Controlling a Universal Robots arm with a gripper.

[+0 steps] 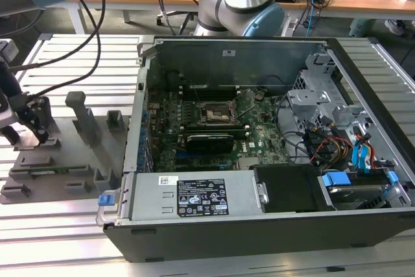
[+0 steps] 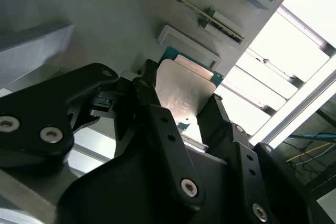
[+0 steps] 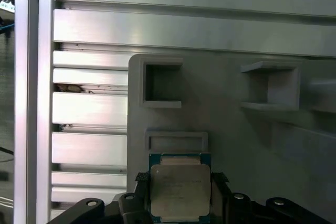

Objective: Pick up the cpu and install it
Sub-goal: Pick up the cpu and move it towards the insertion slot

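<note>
cpu (image 3: pixel 180 192): we judge the pick-up to be the step in hand; the install is not yet begun, since the chip is well apart from the socket.
desk (image 1: pixel 84 56): slatted aluminium, carrying the computer case and the tray.
computer case (image 1: pixel 227 241): lies open at the exterior view's right, with its motherboard exposed.
tray (image 1: pixel 71 160): grey plastic with upright blocks, beside the case at the exterior view's left.
pincer (image 1: pixel 27 135): over the tray; in both wrist views its black fingers (image 2: pixel 157 121) are clamped against opposite edges of the cpu.
socket (image 1: pixel 214 113): a black square frame at the middle of the board (it looks bare to us).
cpu's place: between the fingers, silver top showing, just over the tray; we cannot tell whether it is clear of the tray.
next move calls for: in our judgement, a steady grip and a level chip, squared to the socket's frame before any descent.
</note>
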